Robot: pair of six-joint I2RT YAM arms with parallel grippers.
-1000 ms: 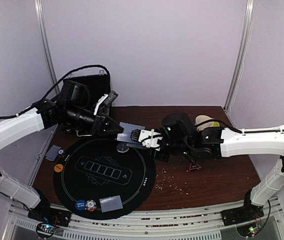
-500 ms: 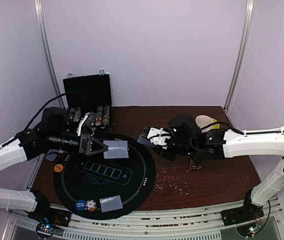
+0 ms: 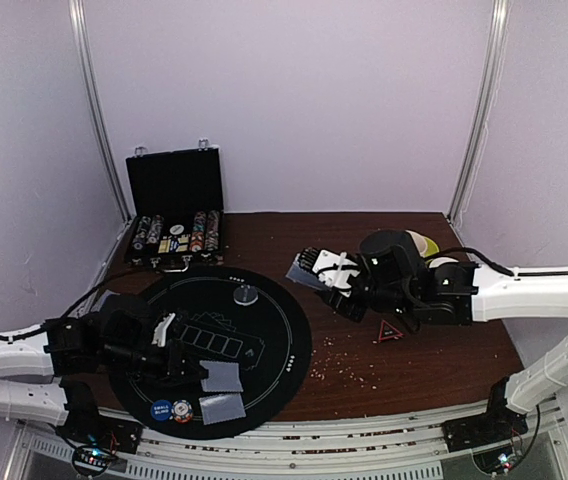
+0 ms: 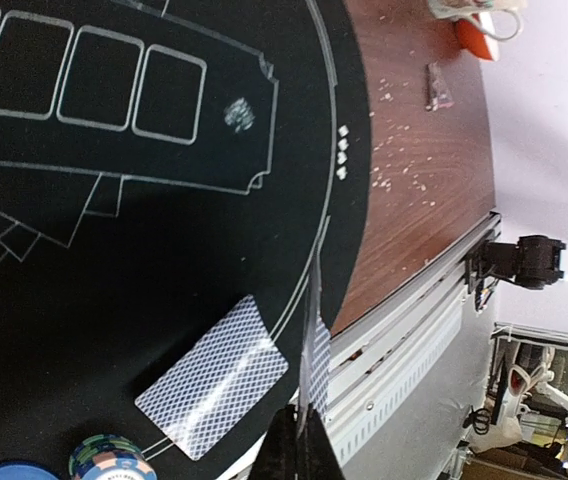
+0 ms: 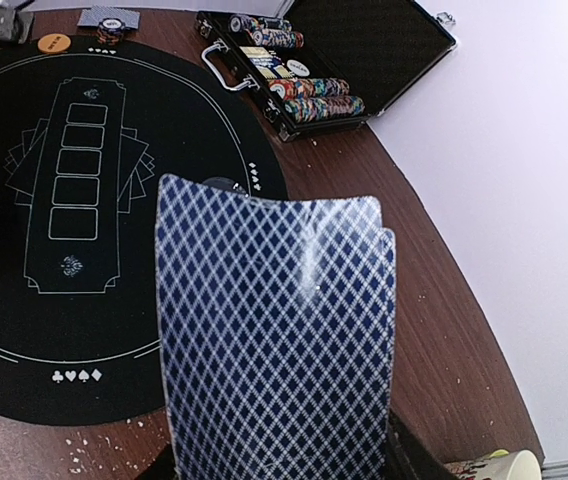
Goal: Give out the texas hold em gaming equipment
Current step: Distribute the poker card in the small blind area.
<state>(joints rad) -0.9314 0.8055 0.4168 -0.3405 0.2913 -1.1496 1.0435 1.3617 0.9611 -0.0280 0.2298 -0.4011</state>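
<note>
Top external view: the left gripper is seen low over the near part of the round black mat, at lower left of the frame. It is clenched on a single card. From the left wrist, that card is shown edge-on, pinched between the fingers at the bottom edge of the frame. Whether it touches the mat cannot be told. A second card is laid back-up on the mat just below it. A blue chip and a red-white chip are set just left of that second card.

The right gripper is held at centre right, off the mat's upper right rim. It is clamped on the deck, which is kept above the table. In the right wrist view, the deck's blue diamond-patterned back is shown filling the middle of the frame. A clear disc is seen on the upper part of the mat. An open case is stood behind the mat at upper left.
</note>
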